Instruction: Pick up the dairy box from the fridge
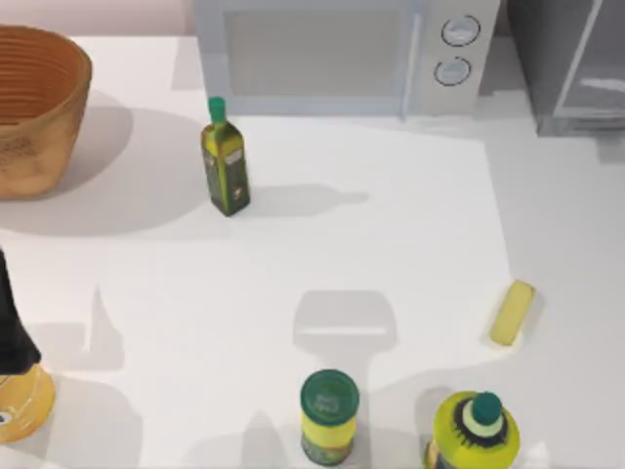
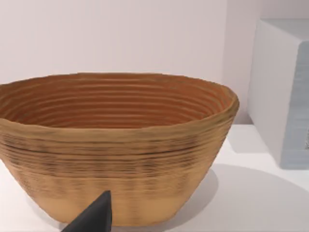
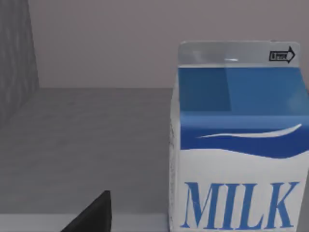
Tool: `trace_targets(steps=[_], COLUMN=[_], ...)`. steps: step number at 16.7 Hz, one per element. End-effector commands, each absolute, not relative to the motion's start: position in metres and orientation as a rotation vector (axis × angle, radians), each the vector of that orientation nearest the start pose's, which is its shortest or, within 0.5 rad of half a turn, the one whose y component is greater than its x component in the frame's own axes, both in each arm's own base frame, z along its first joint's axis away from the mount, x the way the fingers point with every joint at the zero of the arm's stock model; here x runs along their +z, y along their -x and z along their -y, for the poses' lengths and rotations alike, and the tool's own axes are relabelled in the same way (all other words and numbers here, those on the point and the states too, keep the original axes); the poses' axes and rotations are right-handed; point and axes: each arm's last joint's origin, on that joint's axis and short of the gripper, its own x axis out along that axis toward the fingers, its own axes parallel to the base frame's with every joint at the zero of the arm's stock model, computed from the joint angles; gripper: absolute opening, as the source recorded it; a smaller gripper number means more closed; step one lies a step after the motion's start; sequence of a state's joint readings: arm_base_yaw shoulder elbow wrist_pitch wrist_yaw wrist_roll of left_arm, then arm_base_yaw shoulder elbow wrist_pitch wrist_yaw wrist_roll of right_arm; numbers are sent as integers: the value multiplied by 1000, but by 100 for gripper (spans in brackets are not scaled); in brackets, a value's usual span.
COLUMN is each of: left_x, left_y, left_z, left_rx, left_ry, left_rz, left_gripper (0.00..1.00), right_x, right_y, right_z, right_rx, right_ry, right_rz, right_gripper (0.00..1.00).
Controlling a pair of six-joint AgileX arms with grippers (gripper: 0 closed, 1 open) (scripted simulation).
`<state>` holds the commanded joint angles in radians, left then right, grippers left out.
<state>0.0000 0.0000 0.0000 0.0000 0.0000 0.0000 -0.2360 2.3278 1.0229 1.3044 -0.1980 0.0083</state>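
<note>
The right wrist view catches the dairy box (image 3: 239, 140) upright, blue-and-white, marked MILK, just ahead of the right gripper on the fridge (image 3: 82, 145) floor; finger spread cannot be told.

Ahead of the right pincer, the dairy box (image 3: 239, 140) blocks one side; beside it the grey fridge (image 3: 87, 145) floor lies open.

Three cameras: one overhead, one on each wrist.
The top view looks down on the table (image 1: 391, 244); the left wrist camera faces the basket (image 2: 116, 145), also seen overhead, closely; the right, seemingly inside the fridge (image 3: 72, 145), faces the dairy box (image 3: 239, 145).
</note>
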Motion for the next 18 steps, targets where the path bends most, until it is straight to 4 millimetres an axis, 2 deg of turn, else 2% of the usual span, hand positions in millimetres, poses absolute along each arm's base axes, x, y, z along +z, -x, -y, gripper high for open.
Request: trace_targets(steps=[7,12,18], left_x=[160,160,160], left_y=[-106,-106,-106], left_z=[1,1,1], left_rx=[0,0,0], left_ry=[0,0,0], left_rz=[0,0,0], left_gripper=[100,100,100], right_x=[71,71,71], right_y=[-471,-475,-475], right_z=[90,89,89], right_rx=[-10,-10,-10], right_ry=[4,4,4], right_rz=[4,0,0], right_gripper=[100,100,55])
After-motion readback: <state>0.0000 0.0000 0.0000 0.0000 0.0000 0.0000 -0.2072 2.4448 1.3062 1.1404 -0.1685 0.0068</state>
